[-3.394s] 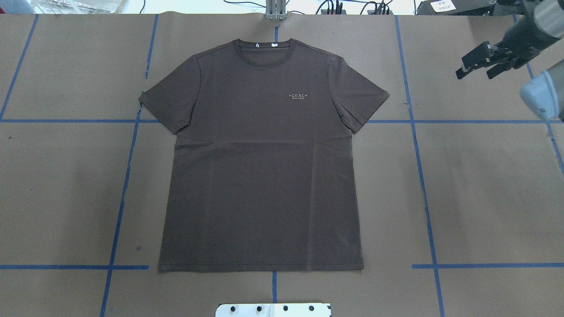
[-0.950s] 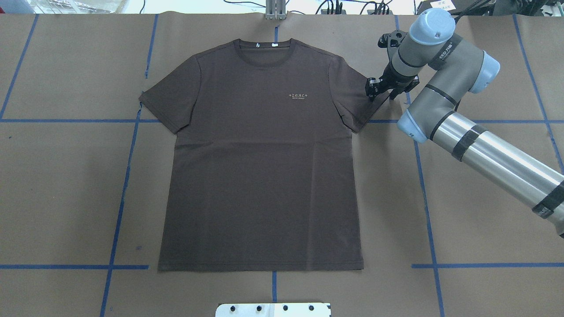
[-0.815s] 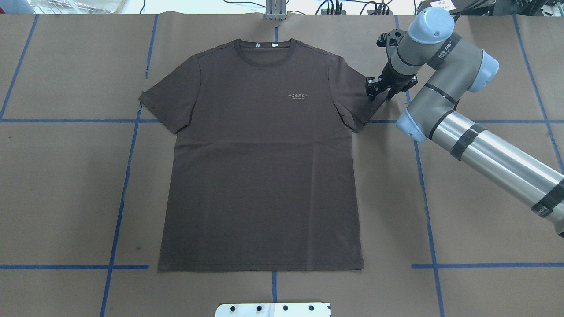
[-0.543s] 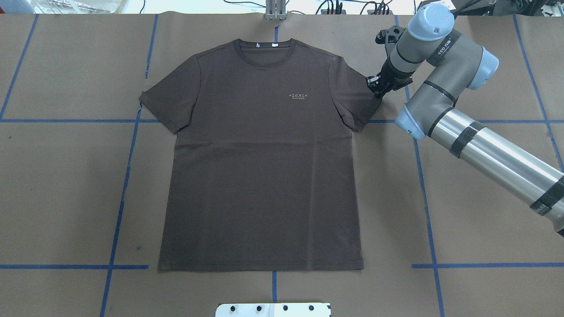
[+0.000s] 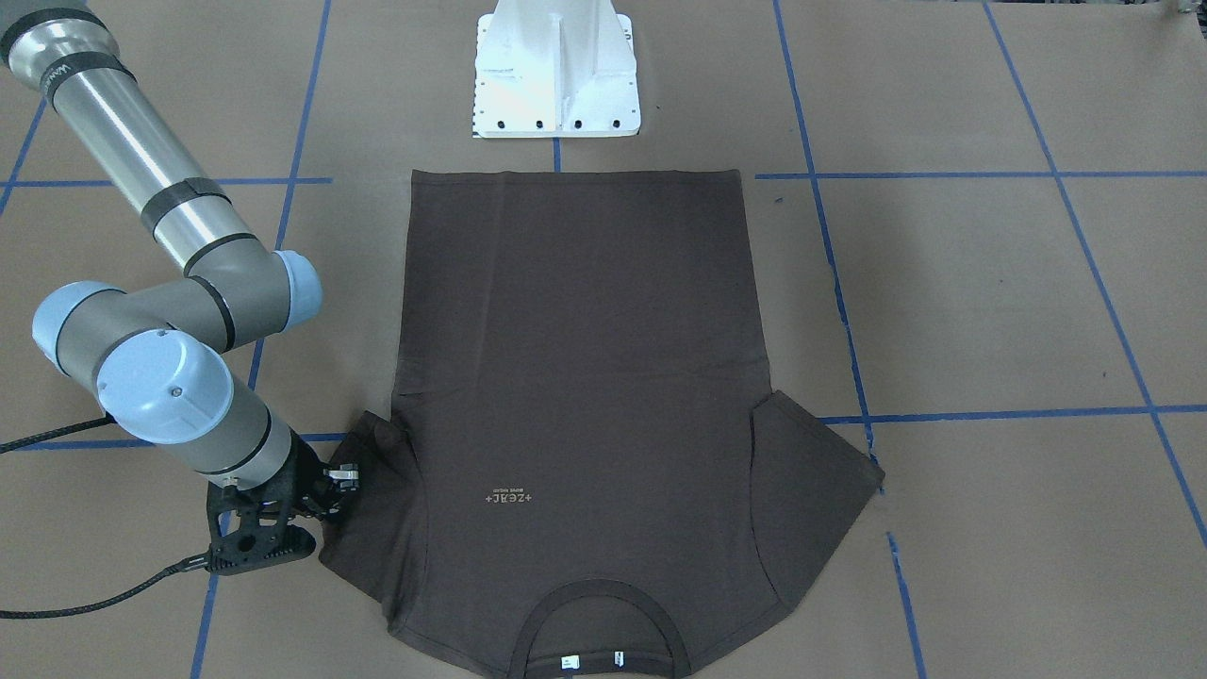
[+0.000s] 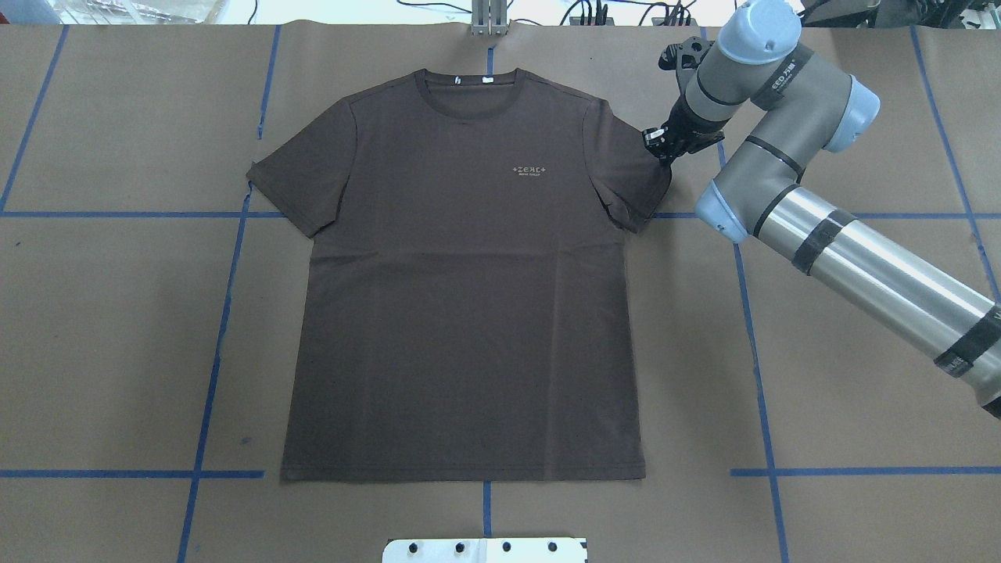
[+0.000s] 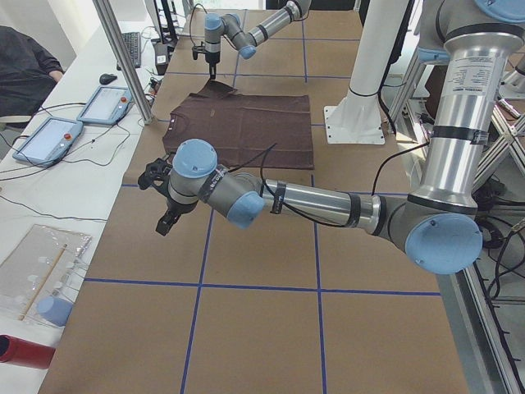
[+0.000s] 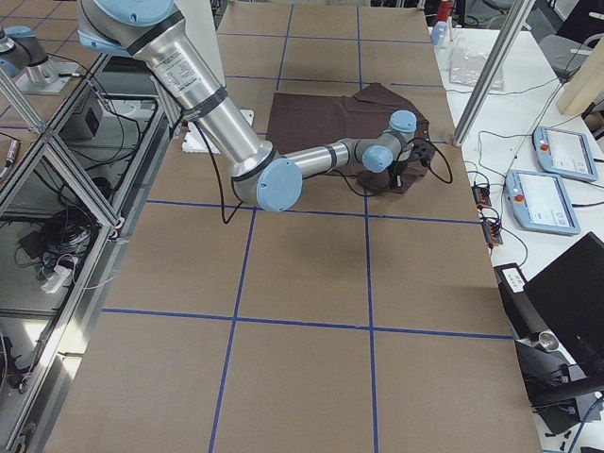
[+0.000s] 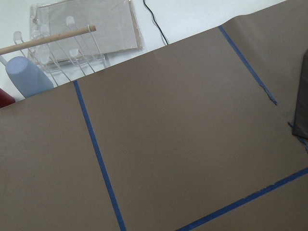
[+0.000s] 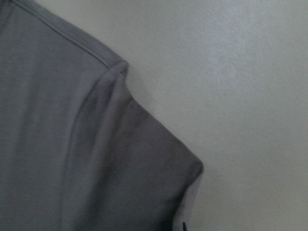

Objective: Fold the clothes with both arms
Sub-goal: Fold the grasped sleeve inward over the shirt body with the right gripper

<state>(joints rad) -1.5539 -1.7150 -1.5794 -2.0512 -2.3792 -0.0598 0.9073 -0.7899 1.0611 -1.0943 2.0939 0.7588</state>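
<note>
**1. Change**
- Observe the right black two-finger gripper point(image 6: 657, 146) set on the outer corner of one sleeve point(image 6: 635, 181) of the dark brown short-sleeved T-shirt point(image 6: 469, 297). This is the sleeve on the right-arm side of the white pedestal base point(image 5: 556, 66), far forward of it.
- Compare with three seconds ago: parked high and farther out from the base, spread wide, clear of all cloth.
- Compare with one second ago: astride the sleeve hem, with a gap between the fingers.
- Now read as narrowed and pinching the sleeve corner (hem tip drawn inward and puckered, small ridge visible in the right wrist view).
- Treat as a judgement: grasp made, first sleeve fold ready to start, nothing folded yet.

**2. Position**
- Find the T-shirt flat and front up on the brown paper table cover point(image 6: 860, 117), directly ahead of the base, with the hem nearest it and the collar farthest.
- Find the left black two-finger gripper point(image 7: 164, 220) above bare paper, off to the base's left-arm side and well apart from the cloth. It is spread wide.

**3. Count**
- T-shirt: one.
- Sleeves: two.
- Small white neck labels point(image 6: 487, 79): two.
- Pale chest logo point(image 6: 532, 170): one.
- Arms: two, namely the right grey metal arm point(image 6: 860, 266) and the left grey metal arm point(image 7: 328, 201).
- Grippers: two.
- Base: one.
</note>
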